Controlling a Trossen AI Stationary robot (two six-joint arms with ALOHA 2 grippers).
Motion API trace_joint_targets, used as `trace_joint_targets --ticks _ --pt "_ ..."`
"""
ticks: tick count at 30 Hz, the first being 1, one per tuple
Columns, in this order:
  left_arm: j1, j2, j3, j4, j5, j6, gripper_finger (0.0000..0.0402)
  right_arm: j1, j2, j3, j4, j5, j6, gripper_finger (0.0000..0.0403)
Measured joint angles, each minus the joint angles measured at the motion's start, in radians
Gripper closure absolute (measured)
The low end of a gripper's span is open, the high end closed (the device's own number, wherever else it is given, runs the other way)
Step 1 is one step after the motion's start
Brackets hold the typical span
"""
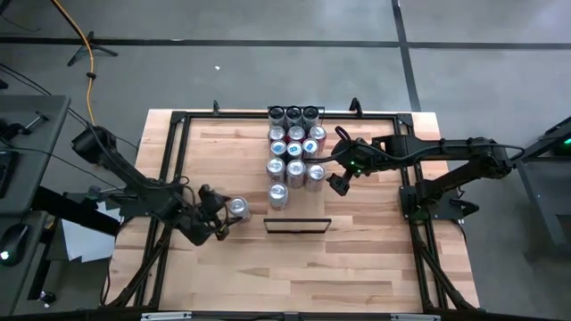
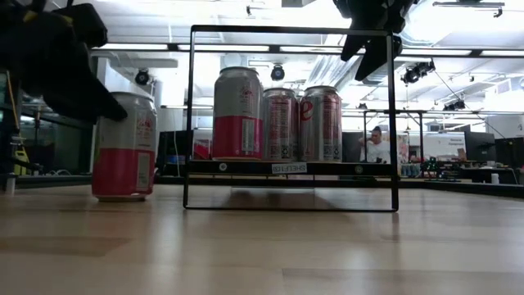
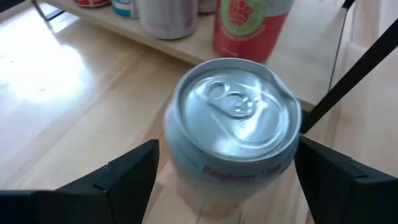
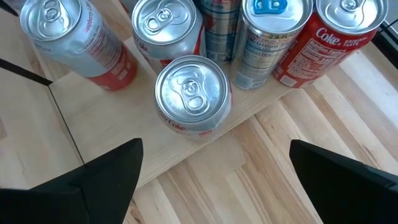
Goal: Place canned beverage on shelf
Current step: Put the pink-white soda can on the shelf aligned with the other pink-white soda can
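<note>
Tabletop [image 1: 357, 259]: can [image 1: 237, 208] upright, between parted left tool [image 1: 219, 218]; right tool [image 1: 339, 184] parted.

This is a robotics lab or test workshop, not a home. A butcher-block bench [image 1: 357, 259] carries a black metal rail frame [image 1: 169, 169] with two dark arms mounted on it, standing on a bare grey concrete floor [image 1: 268, 62] marked with dark tape lines. A yellow cable [image 1: 87, 53] trails across that floor, well beyond the left gripper [image 1: 221, 217]. Grey side desks [image 1: 27, 134] with equipment flank the bench. In the low view, beyond the right gripper [image 2: 372, 41], an open industrial ceiling with strip lights [image 2: 155, 47] and exposed ducts [image 2: 327, 70] spans a wide room, where a person [image 2: 377, 146] sits among monitors and cluttered workstations
</note>
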Motion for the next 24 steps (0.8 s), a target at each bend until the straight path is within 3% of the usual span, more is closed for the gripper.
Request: trace_joint_targets --ticks 9,17,20,24 --pt "0.028 0.105 0.000 0.128 -0.003 0.026 0.0105 0.000 0.000 0.000 0.001 0.031 0.004 0.0013" --pt "0.040 0.108 0.001 0.129 -0.002 -0.009 0.0198 0.000 0.000 0.000 0.001 0.031 0.004 0.0013" --pt "0.050 0.078 0.025 0.091 0.036 -0.044 0.0207 0.000 0.000 0.000 0.001 0.024 0.004 0.0013" --pt "0.052 -0.041 0.132 -0.033 0.072 0.048 0.0207 0.000 0.000 0.000 0.022 -0.030 -0.018 0.0013"
